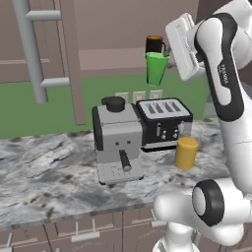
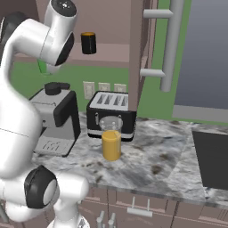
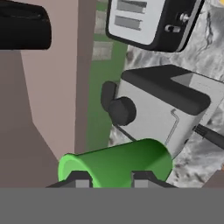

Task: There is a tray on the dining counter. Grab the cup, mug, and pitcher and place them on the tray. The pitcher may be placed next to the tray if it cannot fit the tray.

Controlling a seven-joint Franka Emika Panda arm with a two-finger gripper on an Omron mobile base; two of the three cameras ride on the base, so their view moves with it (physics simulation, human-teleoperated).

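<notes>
The pincer (image 3: pixel 107 178) gripped the green cup (image 3: pixel 116 164) up high, while mug (image 1: pixel 155 44) and pitcher (image 1: pixel 186 152) waited, nothing trayed yet.

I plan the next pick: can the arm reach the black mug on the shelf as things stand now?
Probably not yet: the claw is shut on the green cup, so it has no free grip. The black mug sits close behind the cup on the shelf, with nothing else blocking it.
</notes>
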